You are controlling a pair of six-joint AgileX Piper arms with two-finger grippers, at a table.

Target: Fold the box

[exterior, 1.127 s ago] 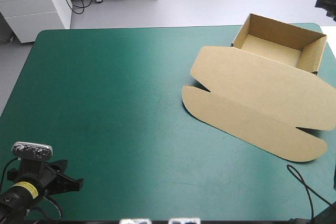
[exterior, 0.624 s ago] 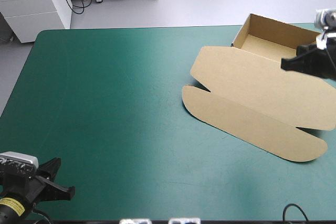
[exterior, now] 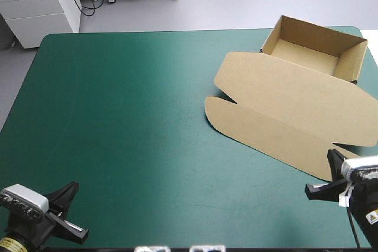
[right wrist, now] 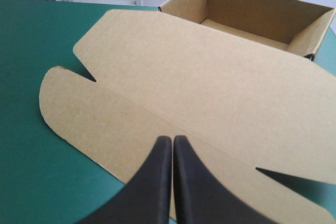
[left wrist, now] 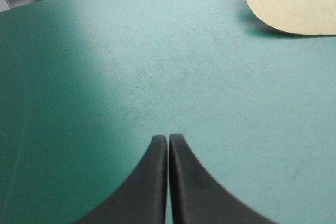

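Teal-green table (exterior: 118, 116), box (exterior: 283, 110) unmoved, right end effector (right wrist: 171, 139) withdrawn to near edge

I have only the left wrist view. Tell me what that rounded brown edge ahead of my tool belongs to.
Observer: It is the outer flap of the box. The lid slopes down toward the table.
Operator: Report the rest of the box.
Observer: Beyond the lid the walls are raised, forming an open tray at the table's far right corner.
Operator: Give me the other arm's position.
Observer: The right tool is shut at the table's near right, with its tips over the lid's outer flap.
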